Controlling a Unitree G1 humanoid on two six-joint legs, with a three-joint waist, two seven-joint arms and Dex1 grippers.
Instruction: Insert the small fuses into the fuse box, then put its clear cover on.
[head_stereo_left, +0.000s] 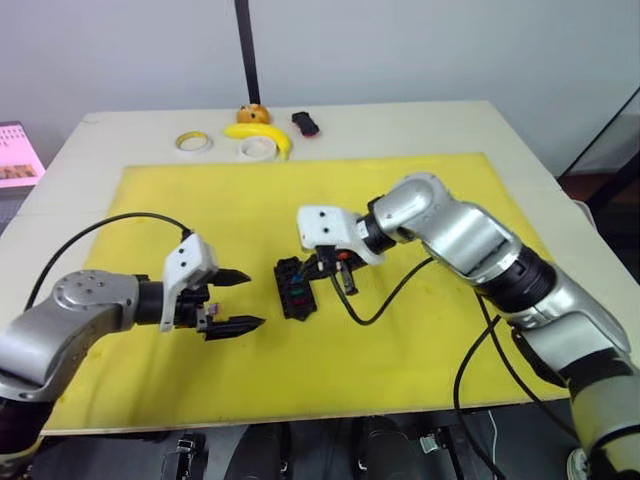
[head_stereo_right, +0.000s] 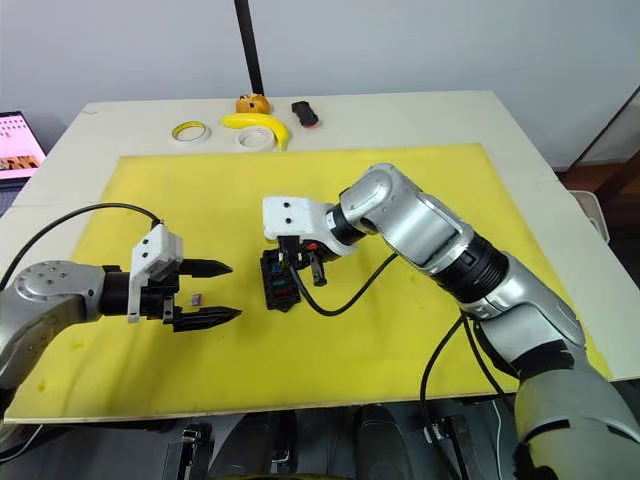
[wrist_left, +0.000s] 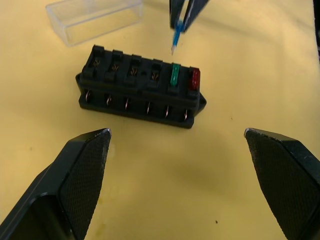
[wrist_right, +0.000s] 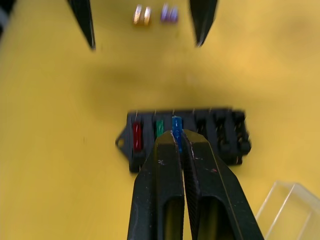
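Note:
The black fuse box lies at the middle of the yellow mat. A red fuse and a green fuse sit side by side in slots at one end of it. My right gripper is shut on a blue fuse and holds it just above the box, close to the green one. My left gripper stands open on the box's left side with nothing between its fingers. A purple fuse and a yellow fuse lie loose on the mat by the left gripper. The clear cover rests open side up just beyond the box.
At the table's far edge are two white tape rolls, a banana, a small orange object and a black-and-red gadget. A black pole rises behind them. A black cable loops from my right wrist over the mat.

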